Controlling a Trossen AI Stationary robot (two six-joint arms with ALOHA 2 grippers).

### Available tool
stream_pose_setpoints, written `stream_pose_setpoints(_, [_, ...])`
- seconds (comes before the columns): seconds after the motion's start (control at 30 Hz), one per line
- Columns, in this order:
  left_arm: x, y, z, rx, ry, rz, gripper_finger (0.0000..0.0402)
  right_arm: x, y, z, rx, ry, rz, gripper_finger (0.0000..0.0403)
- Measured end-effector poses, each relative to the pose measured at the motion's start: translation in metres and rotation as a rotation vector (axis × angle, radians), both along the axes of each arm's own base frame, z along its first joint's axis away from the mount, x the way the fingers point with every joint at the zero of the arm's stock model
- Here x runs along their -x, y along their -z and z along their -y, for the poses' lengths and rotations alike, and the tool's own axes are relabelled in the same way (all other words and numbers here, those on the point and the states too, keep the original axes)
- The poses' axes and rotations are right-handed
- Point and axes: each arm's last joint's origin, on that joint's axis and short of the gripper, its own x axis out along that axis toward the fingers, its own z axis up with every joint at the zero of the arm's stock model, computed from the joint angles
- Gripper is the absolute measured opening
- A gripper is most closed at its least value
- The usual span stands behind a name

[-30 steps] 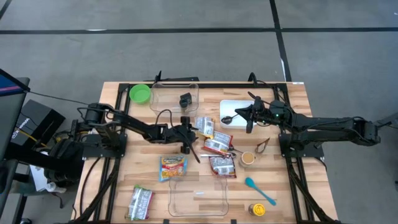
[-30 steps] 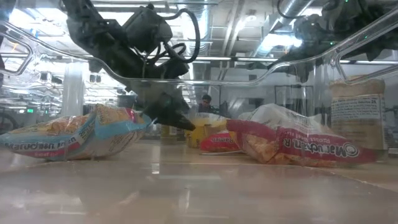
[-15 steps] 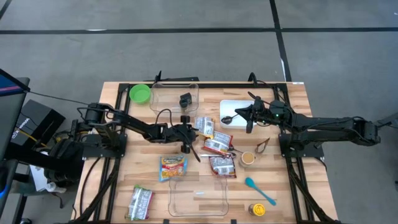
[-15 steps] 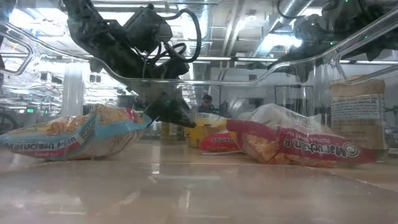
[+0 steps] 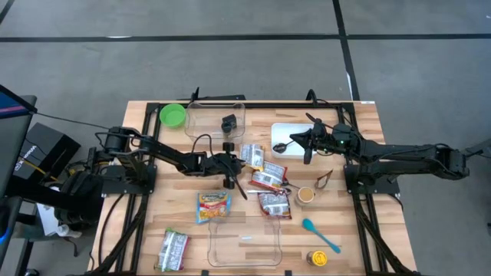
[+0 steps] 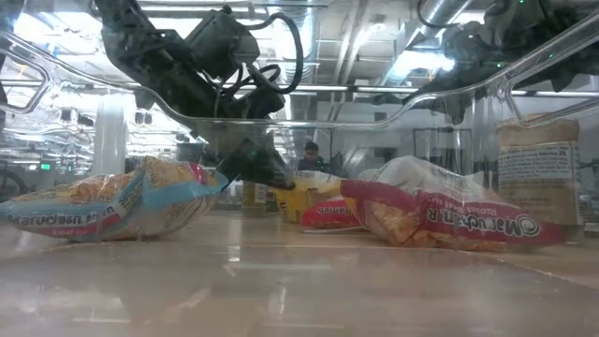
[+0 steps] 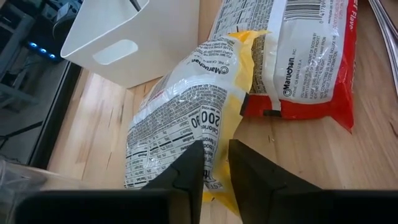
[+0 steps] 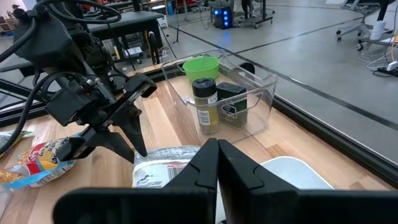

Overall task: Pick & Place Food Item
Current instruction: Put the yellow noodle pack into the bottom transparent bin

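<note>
A yellow-and-white noodle packet [image 5: 254, 156] [image 7: 186, 112] lies flat at the table's middle, its far end against a red noodle packet [image 7: 311, 56]. My left gripper [image 5: 238, 163] [image 7: 214, 165] reaches in from the table's left and is closing on the yellow packet's near edge. My right gripper [image 5: 309, 152] [image 8: 217, 155] hangs shut and holding nothing over the white tray [image 5: 295, 132] at the far right. One more red packet [image 5: 275, 205] and an orange-and-blue packet [image 5: 213, 205] lie nearby on the wood. My left gripper is closing on the yellow packet's near edge [image 7: 216, 149] with its two fingers. The fingers slant down at it from the table's left. The packet lies on the table, not lifted.
A clear bin [image 5: 245, 244] stands at the near edge. Another clear bin [image 5: 215, 119] holding spice jars stands at the back beside a green bowl [image 5: 173, 115]. A green packet [image 5: 173, 249], blue spoon [image 5: 320, 234], cup [image 5: 306, 195] and yellow-lidded jar [image 5: 316, 258] lie about.
My left gripper's fingers are drawing together onto the yellow packet's edge while the arm has kept its place. The packet has not moved.
</note>
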Motion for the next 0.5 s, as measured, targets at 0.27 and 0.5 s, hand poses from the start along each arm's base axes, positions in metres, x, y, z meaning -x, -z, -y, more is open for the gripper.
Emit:
stream_pose_setpoints(0.27, [-0.0001, -0.0002, 0.0000, 0.000, 0.000, 0.002, 0.0023, 0.0000, 0.0000, 0.0000, 0.000, 0.000, 0.000, 0.0004])
stream_pose_setpoints(0.5, [-0.0005, -0.0006, 0.0001, 0.002, 0.003, 0.008, 0.0002, 0.0000, 0.0000, 0.0000, 0.000, 0.000, 0.000, 0.0004])
